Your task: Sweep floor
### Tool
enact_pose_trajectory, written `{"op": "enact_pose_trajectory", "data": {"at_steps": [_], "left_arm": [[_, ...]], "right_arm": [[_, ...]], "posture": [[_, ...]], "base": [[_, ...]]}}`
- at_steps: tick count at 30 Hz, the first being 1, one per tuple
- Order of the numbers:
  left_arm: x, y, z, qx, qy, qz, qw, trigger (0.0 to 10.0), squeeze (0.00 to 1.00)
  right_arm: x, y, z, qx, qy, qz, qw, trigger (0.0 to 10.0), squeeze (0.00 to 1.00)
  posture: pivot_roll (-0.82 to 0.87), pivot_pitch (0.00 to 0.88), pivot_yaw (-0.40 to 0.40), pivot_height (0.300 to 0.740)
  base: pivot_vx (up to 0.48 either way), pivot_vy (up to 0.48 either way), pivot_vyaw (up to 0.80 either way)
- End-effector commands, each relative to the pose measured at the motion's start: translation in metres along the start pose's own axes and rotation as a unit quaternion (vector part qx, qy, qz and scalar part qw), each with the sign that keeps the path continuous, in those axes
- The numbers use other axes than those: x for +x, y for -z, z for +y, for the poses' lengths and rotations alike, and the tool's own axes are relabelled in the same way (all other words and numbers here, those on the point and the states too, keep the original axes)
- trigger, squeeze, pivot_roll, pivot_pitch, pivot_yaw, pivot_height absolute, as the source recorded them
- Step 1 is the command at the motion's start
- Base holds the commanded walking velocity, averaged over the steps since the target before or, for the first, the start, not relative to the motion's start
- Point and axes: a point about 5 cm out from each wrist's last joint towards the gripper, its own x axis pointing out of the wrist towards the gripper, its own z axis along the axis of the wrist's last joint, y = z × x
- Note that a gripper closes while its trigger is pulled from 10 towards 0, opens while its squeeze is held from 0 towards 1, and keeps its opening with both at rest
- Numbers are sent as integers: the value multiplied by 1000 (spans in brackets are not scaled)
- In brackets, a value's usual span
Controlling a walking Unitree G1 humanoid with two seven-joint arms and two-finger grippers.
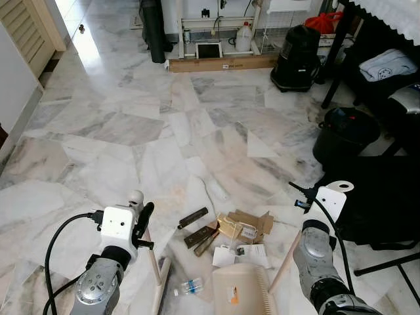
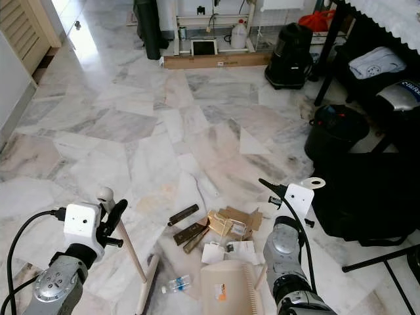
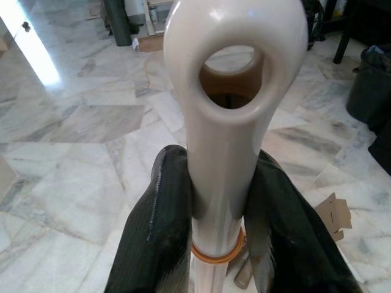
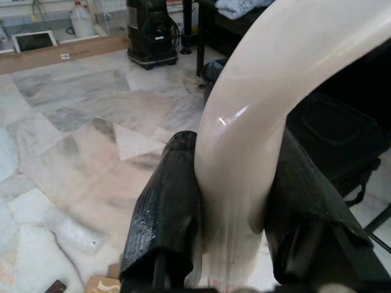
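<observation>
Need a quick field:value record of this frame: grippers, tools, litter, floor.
left gripper: shut on broom handle, cream with a hanging hole at its end
broom: handle slants down to its head on the floor
right gripper: shut on dustpan handle
dustpan: cream, on the floor just in front of the robot
litter: cardboard scraps, dark brown sticks, paper bits, small plastic bottle
litter position: just beyond the dustpan, bottle beside it
floor: marble tiles
nearby: black bin
</observation>
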Motion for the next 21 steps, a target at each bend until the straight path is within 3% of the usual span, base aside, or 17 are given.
{"op": "enact_pose_trajectory", "data": {"at_steps": [1,16,21], "left_arm": [[-3,-1,2,2,0,3,1000,10000,0],[-9,-5,1,1,3,8,1000,10000,0],[-7,-4,1,-31,-2,18,999,10000,0]], "right_arm": [[3,-6,3,5,-4,-10,1000,10000,0],[-9,13,13,-17,-31,31,999,10000,0],[-11,17,12,-23,-31,36,999,10000,0]], "posture": [[155,124,-9,740],[186,149,-10,740],[185,153,-10,740]], "base": [[0,0,0],[0,0,0],[0,0,0]]}}
